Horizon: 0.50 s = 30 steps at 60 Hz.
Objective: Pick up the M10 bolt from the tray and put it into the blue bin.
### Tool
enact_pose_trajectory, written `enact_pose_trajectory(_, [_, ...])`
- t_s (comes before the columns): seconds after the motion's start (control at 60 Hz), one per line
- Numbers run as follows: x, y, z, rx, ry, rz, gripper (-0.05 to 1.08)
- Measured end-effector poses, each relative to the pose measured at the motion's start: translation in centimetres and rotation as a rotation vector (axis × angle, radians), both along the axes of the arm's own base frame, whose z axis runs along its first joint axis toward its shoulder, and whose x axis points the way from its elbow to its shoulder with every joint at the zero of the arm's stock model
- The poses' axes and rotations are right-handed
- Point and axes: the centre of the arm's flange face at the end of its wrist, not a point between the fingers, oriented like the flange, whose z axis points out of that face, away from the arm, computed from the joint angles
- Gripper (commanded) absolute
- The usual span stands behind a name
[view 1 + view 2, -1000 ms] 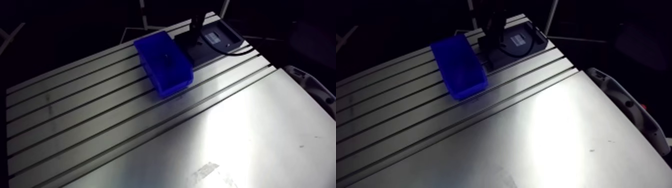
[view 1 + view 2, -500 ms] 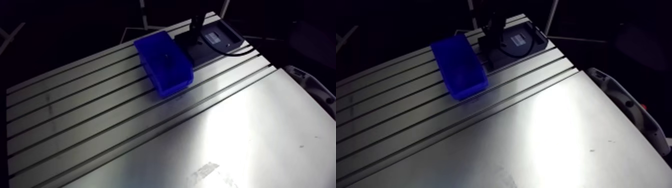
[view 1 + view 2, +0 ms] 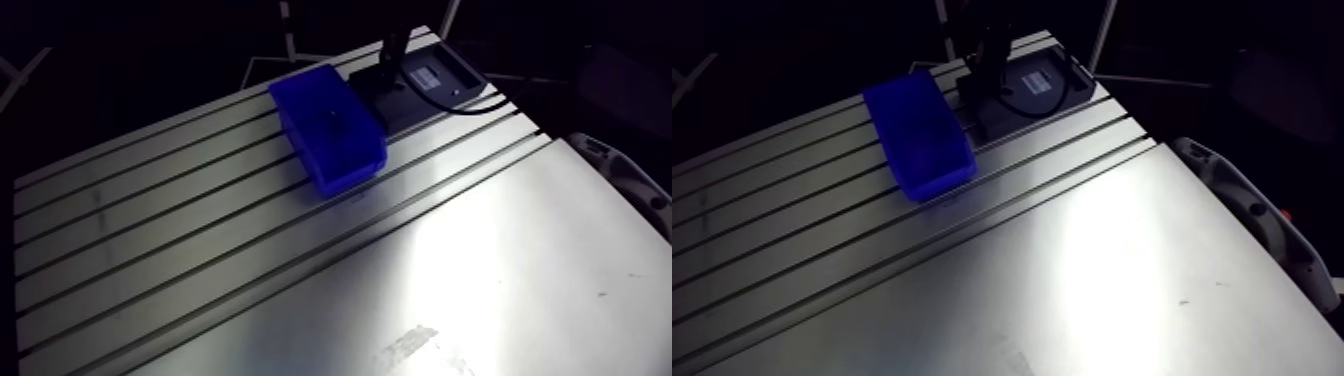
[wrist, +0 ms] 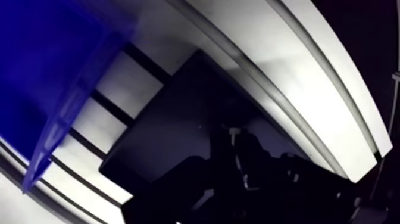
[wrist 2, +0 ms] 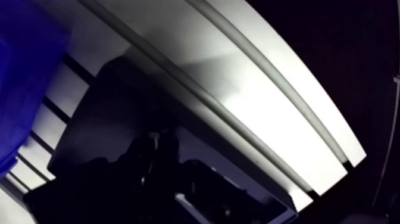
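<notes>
slotted table (image 3: pixel 250 260), gripper (image 3: pixel 388 72) low over black tray (image 3: pixel 462 68) beside blue bin (image 3: pixel 330 125), wrist pointing down, grip unreadable

The room is dark. A strong light from above falls on the table (image 3: pixel 180 260) and makes a big white glare (image 3: pixel 500 250) on its near side. The far end is dim. The bin (image 3: pixel 328 125) throws a small shadow beside it. The tray (image 3: pixel 445 75) is nearly black. In the wrist view the bin looks smeared, the slots (image 4: pixel 280 107) look bent, and what hangs over the tray is too dark to see.
</notes>
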Motion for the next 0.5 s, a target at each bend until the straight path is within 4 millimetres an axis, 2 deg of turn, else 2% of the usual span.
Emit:
enact_pose_trajectory(0.267, [0.6, -0.3, 0.6, 0.0, 0.002, 0.01, 1.05])
enact_pose_trajectory(0.5, [1.3, -0.1, 2.5, 0.009, 0.021, 0.007, 1.06])
